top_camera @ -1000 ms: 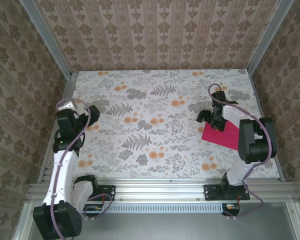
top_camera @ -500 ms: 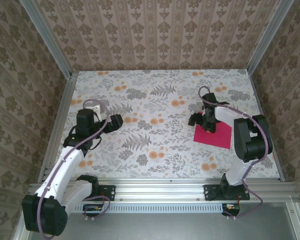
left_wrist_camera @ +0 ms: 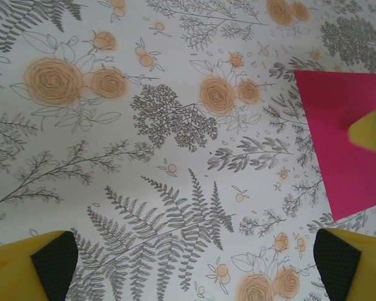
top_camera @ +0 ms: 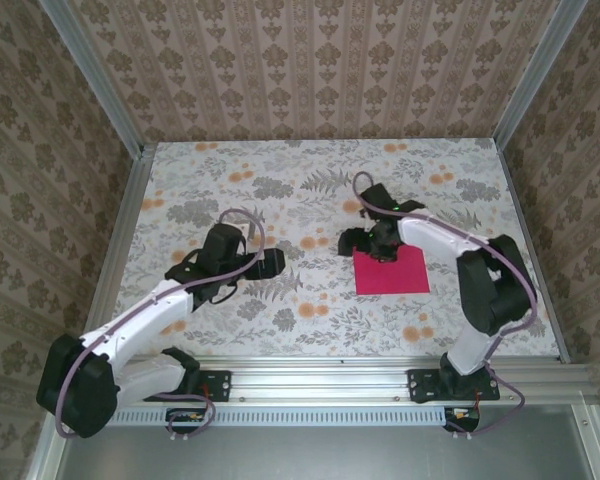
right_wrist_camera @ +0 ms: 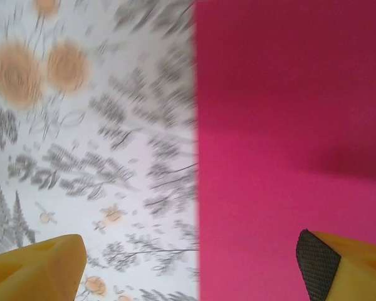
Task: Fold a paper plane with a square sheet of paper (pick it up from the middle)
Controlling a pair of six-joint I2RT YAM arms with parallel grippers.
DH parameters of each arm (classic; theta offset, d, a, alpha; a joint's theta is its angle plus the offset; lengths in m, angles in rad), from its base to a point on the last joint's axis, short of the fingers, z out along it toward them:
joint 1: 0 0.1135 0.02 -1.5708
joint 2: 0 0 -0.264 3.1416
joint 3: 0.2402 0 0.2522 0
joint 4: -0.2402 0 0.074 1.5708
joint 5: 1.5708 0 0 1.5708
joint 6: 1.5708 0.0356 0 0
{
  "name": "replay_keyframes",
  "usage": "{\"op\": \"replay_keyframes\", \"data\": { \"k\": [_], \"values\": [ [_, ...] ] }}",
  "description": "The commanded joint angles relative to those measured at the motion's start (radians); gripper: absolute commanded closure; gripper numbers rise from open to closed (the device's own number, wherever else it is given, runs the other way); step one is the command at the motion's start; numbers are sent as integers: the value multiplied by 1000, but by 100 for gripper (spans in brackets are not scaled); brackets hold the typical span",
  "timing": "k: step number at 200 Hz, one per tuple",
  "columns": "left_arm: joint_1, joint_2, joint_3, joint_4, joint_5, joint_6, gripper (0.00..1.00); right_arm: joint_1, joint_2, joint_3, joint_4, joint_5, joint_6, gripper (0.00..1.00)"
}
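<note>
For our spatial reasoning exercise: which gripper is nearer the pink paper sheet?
Right. The right gripper is over the pink paper sheet's left edge; the left gripper is apart, to its left.

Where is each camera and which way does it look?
Top external: above, behind the arms, looking down at the table; left arm, right arm show.
Left wrist: on its arm, facing the table; left end effector at the bottom.
Right wrist: close over the pink sheet; right end effector at the bottom.
All three share the sheet.
</note>
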Motion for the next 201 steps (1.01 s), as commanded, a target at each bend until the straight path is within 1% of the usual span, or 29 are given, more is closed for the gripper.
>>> {"op": "replay_keyframes", "data": {
  "k": [1,21,57,89,117,139,157,175,192,196,201],
  "values": [
    [-36,16,34,60,-47,-43,0,-85,-59,-48,-75,106,-23,10],
    [-73,46,35,94,-51,-52,0,-123,-42,-89,-66,89,-44,10],
    [-114,90,53,116,-85,-66,0,-117,13,-136,-33,45,-49,11],
    [-130,89,52,100,-127,-70,0,-52,45,-162,-4,28,-43,12],
    [-131,48,19,106,-176,-74,0,26,62,-157,16,16,-15,12],
    [-130,13,1,98,-212,-69,0,69,60,-148,32,-7,11,13],
    [-130,-14,-11,106,-223,-65,0,95,33,-121,10,30,10,12],
    [-131,-39,-29,122,-238,-60,0,104,-18,-90,-28,125,-6,10],
    [-130,-58,-52,146,-250,-63,0,110,-54,-65,-59,238,-26,4],
    [-130,-60,-57,153,-250,-63,0,111,-58,-60,-62,254,-35,1],
    [-130,-62,-60,155,-248,-63,0,112,-58,-55,-68,267,-41,0]
  ]
}}
